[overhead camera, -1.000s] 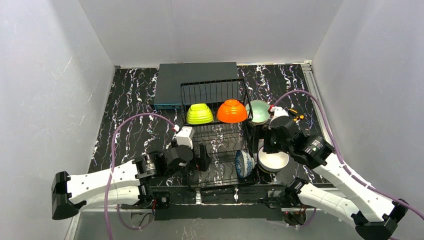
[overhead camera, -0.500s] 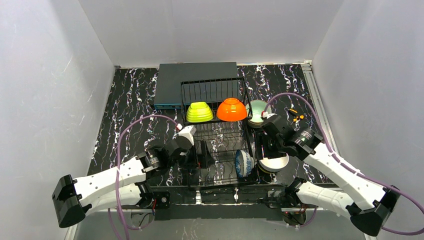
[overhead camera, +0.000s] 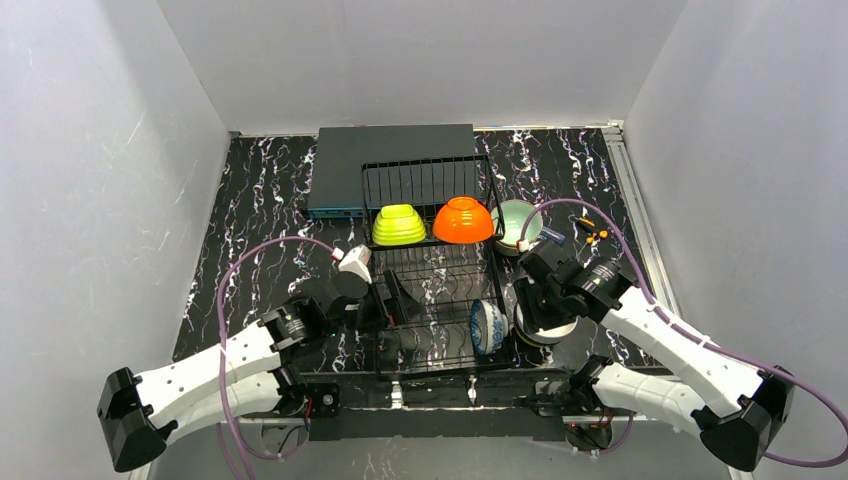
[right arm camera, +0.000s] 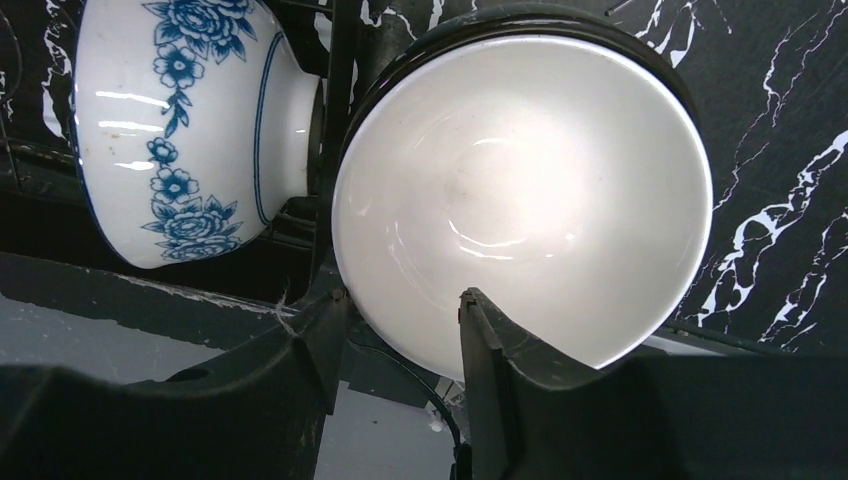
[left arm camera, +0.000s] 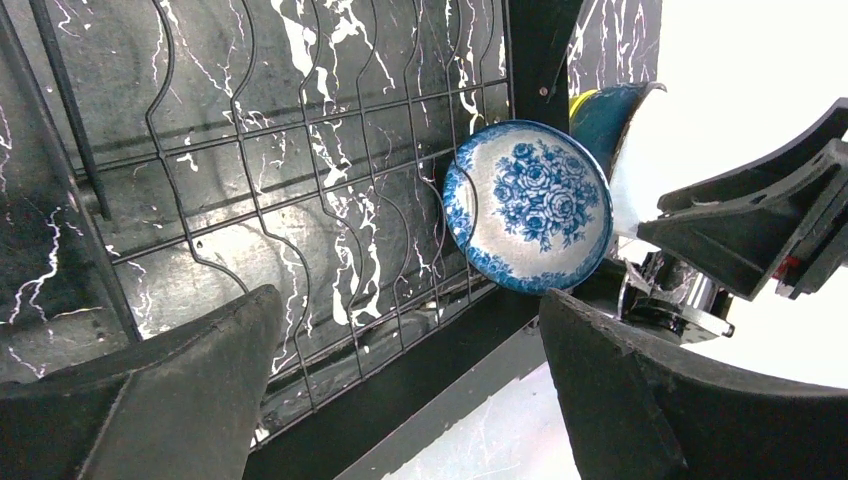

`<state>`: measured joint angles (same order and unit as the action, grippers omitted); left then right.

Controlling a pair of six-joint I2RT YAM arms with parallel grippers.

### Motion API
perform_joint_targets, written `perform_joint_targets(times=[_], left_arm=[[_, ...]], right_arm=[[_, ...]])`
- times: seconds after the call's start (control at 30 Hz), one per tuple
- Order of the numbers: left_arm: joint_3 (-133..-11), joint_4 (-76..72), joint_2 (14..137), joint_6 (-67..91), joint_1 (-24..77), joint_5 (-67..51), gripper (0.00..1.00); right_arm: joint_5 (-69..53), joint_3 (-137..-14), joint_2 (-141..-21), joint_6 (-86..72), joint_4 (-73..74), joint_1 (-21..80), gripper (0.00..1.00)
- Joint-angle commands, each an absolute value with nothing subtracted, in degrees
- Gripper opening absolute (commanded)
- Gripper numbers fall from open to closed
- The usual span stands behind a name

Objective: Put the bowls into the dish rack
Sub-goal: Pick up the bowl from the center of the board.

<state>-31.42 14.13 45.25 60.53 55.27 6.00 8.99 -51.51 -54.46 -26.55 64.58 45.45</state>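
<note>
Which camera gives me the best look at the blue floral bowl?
Left wrist: the blue floral bowl faces it, whole inside pattern clear. Right wrist shows only its outside, cropped; top external shows it small, edge-on.

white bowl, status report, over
Left gripper open, empty, over dish rack. Right gripper straddles near rim of white bowl, not clamped. Blue-patterned bowl close alongside, on edge in rack.

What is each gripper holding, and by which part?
Nothing yet. The jaws of the right gripper straddle the near rim of the white bowl, one inside, one outside, not clamped. The left gripper is open and empty.
</note>
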Motion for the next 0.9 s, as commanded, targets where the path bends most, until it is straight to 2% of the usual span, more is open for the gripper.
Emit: perform_joint_targets(times=[0.0, 0.37, 0.53, 0.83, 0.87], left_arm=[[-32.05, 12.22, 46.86, 63.17, 54.89, 6.68, 0.98], [-33.72, 5.73, 50.97, 66.78, 54.28, 3.10, 0.98], [-34.19, 4.69, 51.81, 67.26, 54.24, 2.11, 0.98], [-33.14, 4.79, 49.84, 67.24, 54.20, 2.51, 0.98], [-33.14, 4.83, 49.81, 67.13, 54.19, 2.40, 0.98]], right_arm=[[9.90, -50.71, -52.54, -24.53, 63.70, 45.51, 0.52], [7.50, -48.70, -52.84, -23.61, 60.17, 45.51, 0.51], [6.77, -48.59, -53.48, -23.09, 59.85, 45.49, 0.46], [5.73, -49.16, -52.44, -22.59, 59.59, 45.50, 0.07], [5.53, -49.26, -52.28, -22.37, 59.59, 45.52, 0.05]])
